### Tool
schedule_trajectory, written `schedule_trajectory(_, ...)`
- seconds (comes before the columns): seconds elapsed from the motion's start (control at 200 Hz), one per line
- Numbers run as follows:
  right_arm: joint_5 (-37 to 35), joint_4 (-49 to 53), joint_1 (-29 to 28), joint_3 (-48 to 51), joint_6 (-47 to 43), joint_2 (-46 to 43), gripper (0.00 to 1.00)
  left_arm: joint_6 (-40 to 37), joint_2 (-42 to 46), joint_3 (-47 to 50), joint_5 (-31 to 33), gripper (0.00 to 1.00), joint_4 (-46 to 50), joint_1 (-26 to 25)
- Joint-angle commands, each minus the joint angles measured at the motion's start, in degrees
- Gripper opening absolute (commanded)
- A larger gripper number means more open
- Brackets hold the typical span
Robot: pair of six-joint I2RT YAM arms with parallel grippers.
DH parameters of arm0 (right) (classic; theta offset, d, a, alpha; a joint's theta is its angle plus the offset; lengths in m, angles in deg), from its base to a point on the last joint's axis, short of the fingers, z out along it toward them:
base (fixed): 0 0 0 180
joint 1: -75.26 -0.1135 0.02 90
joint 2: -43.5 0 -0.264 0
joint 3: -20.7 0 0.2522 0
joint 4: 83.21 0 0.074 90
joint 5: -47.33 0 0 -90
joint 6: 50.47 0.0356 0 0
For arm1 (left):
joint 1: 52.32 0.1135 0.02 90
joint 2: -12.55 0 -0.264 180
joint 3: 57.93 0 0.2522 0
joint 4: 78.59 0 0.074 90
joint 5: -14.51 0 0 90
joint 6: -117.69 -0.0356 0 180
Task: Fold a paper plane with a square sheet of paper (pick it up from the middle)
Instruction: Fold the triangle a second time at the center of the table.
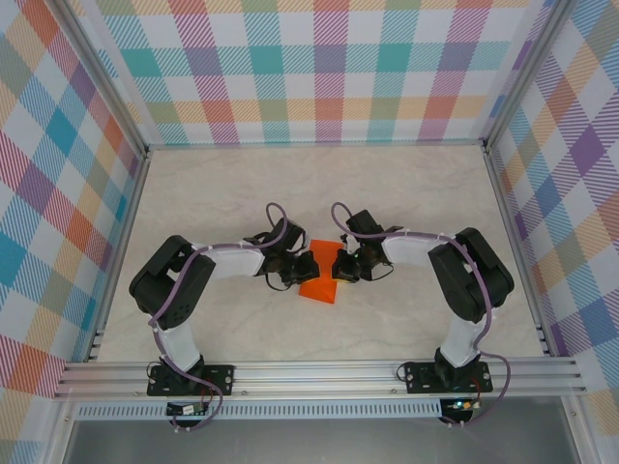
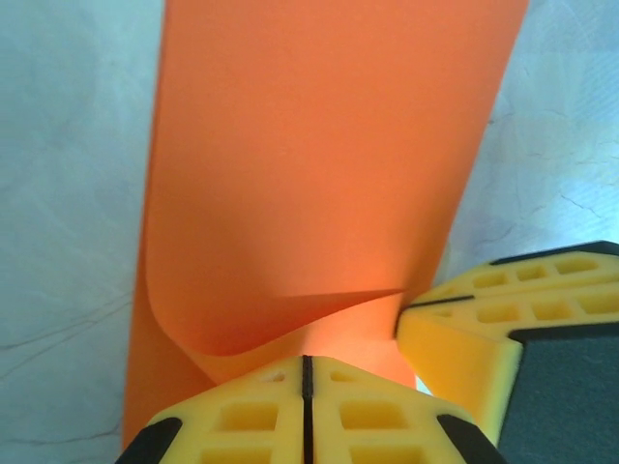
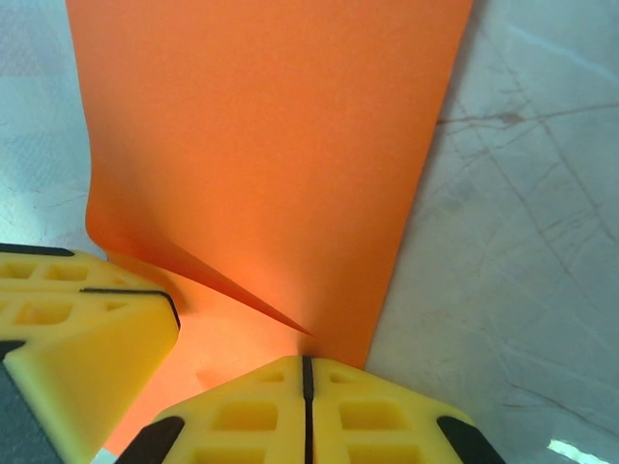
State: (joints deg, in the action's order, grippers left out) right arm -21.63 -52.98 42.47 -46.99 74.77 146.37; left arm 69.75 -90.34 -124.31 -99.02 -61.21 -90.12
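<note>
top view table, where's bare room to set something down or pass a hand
Bare: the far half of the table up to the back wall; the near patch between the left arm and right arm; the strips outside each arm. Crowded: the centre, where the left gripper and right gripper meet, both shut on the orange sheet.

The sheet of paper (image 1: 319, 286) is showing a plain, unmarked bright orange. The table (image 1: 406, 184) is looking pale cream with faint grey veins (rather like marble). The walls (image 1: 319, 68) are wearing checks of teal, pink, orange, purple and green on white. The left arm (image 1: 179, 290) and right arm (image 1: 469, 275) are showing black and white, with purple cables (image 1: 276, 215). The left gripper (image 2: 306, 367) and right gripper (image 3: 306, 367) are showing yellow fingers (image 2: 242, 416) edged in black.
</note>
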Motion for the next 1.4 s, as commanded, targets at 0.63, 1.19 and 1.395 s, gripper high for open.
schedule_trajectory(0.63,-16.03,8.29,-0.09,3.48,-2.82,6.47,0.07,-1.06,-2.69,-0.97,8.82,0.11,3.66,7.46)
schedule_trajectory(1.19,-14.73,7.85,-0.12,2.87,-2.06,6.29,0.07,-0.31,6.35,4.06,-4.34,0.13,-10.92,6.04)
schedule_trajectory(1.395,-13.55,7.29,-0.07,2.51,-1.77,6.34,0.06,0.12,2.8,4.58,-5.1,0.11,-10.56,4.23)
